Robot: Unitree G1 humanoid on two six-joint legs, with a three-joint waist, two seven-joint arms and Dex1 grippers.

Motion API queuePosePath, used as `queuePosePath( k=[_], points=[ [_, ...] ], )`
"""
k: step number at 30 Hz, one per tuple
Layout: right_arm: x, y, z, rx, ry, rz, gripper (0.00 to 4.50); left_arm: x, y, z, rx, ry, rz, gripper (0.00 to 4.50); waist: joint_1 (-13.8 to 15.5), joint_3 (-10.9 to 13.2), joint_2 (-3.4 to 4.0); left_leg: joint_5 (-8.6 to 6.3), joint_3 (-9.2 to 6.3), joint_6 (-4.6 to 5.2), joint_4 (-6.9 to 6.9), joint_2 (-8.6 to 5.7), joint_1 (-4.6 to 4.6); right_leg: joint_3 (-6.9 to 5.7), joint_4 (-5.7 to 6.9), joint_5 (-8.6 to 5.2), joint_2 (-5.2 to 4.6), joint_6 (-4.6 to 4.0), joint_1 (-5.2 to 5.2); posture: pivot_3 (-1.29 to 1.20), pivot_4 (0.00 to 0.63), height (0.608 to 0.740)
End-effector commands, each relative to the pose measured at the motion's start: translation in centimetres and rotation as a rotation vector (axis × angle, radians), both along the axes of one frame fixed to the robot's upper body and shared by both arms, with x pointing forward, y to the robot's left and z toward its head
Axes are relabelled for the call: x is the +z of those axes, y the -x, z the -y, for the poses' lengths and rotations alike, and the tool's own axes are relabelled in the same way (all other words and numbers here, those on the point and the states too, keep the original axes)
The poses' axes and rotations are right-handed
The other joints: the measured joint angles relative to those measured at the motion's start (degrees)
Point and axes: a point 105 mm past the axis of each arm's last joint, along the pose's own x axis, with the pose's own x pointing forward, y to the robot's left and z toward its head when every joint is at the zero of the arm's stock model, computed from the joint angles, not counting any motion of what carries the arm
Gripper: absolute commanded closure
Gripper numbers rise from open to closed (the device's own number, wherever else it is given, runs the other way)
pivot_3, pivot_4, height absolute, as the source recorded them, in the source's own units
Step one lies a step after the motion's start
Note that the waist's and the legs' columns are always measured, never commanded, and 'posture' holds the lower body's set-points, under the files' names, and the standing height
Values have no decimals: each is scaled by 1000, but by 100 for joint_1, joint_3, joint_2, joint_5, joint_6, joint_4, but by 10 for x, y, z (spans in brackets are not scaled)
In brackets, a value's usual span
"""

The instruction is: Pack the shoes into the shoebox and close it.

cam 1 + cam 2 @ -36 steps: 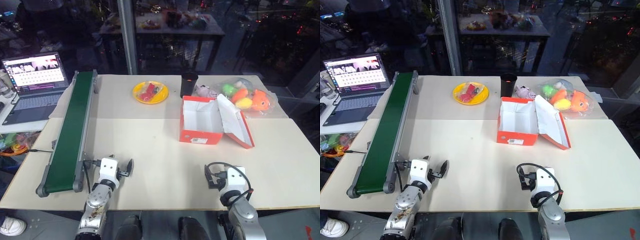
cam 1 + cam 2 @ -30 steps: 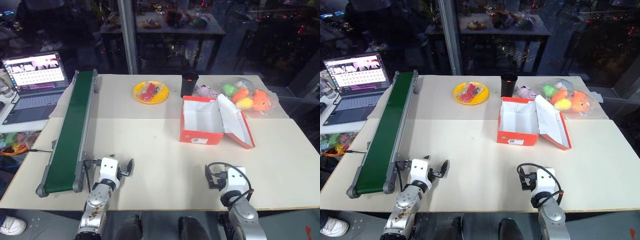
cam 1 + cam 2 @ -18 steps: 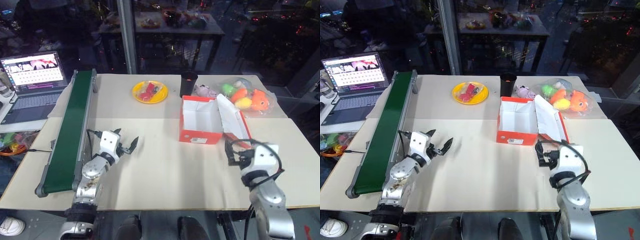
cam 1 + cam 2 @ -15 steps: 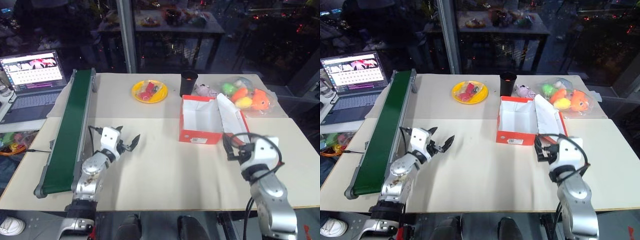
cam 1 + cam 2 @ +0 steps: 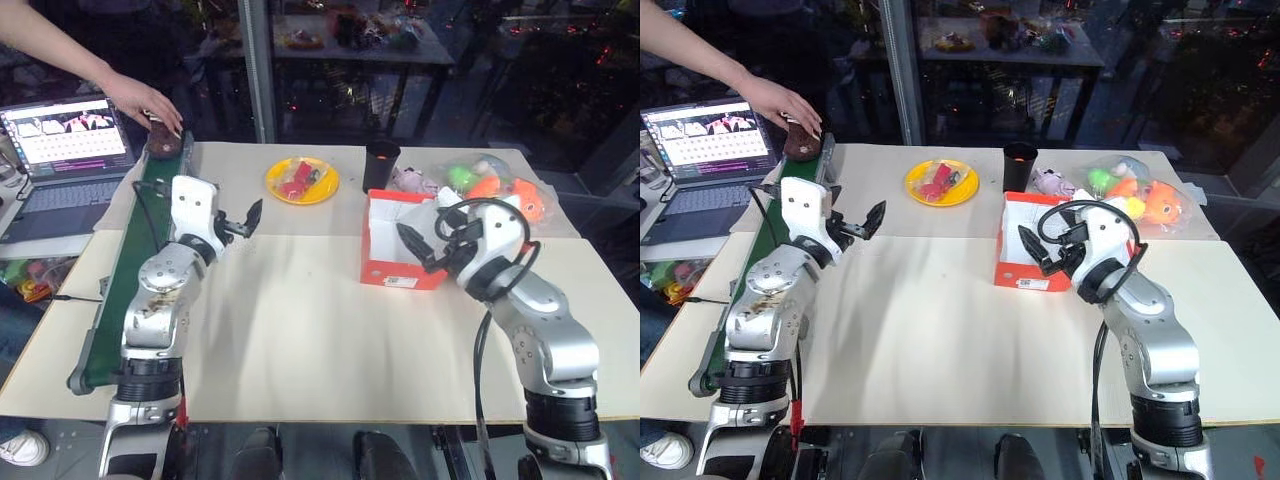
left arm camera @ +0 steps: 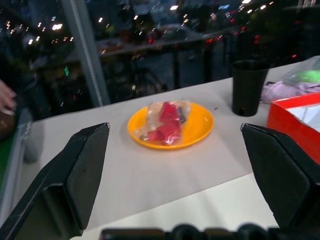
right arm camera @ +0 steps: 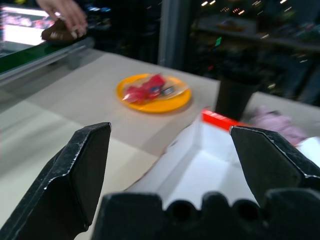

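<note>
The shoebox (image 5: 398,272) stands open at the table's right middle, red-orange outside and white inside; its lid is mostly hidden behind my right arm. A person's hand (image 5: 140,100) rests on one dark brown shoe (image 5: 160,141) at the far end of the green conveyor. My left gripper (image 5: 238,222) hovers open beside the conveyor, pointing toward the yellow plate, with nothing between its fingers. Above the shoebox, my right gripper (image 5: 422,246) is raised and open, also empty. The right wrist view looks over the box's white inside (image 7: 200,170).
A green conveyor belt (image 5: 128,270) runs along the table's left side. Behind the box are a yellow plate (image 5: 302,181) with a red packet, a black cup (image 5: 379,165), a pale plush toy (image 5: 408,181) and a bag of coloured toys (image 5: 497,192). A laptop (image 5: 62,150) sits far left.
Both arms have lifted from near the table's front edge and moved forward. A person's arm has come in and set a shoe on the conveyor's far end.
</note>
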Motion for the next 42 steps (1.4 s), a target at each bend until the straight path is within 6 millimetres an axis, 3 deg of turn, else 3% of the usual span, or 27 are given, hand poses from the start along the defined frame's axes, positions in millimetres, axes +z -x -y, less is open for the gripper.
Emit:
queuePosePath(
  k=[1,7,12,19,25,30,42],
  points=[
    [10,-2,-15,76,-21,28,48,23,8,-10,82,-9,34,0,-1,0,0,0,0,0,0,0,0,0,1,1,0,1,0,0,150,736],
    [5,6,-54,304,-42,-36,48,21,18,-37,267,9,-30,0,-21,3,-5,1,-2,1,1,1,1,1,6,8,4,13,-2,0,150,736],
    [10,13,-78,459,-47,-56,48,27,27,-89,424,-38,-31,0,-43,6,-9,0,-4,1,0,3,1,1,11,10,6,11,-6,0,150,736],
    [12,4,-90,507,-11,-57,48,7,37,-167,549,6,-92,0,-20,10,-17,0,-4,0,-3,4,3,-3,13,1,6,-15,-8,0,150,736],
    [5,-3,-89,486,51,-70,48,-14,34,-204,552,59,-134,0,16,19,-34,-2,-2,-6,-4,5,2,-9,9,12,-1,-43,-8,0,150,736],
    [9,-1,-92,492,75,-61,48,-19,21,-210,496,45,-124,0,12,23,-44,-3,-2,-8,-11,7,-1,-18,12,22,-1,-50,-14,0,150,736],
    [2,12,-90,483,98,-79,48,-30,-9,-203,385,-5,-156,0,3,23,-45,0,-2,-5,-19,8,-2,-23,12,32,-1,-36,-16,0,150,736]
  ],
)
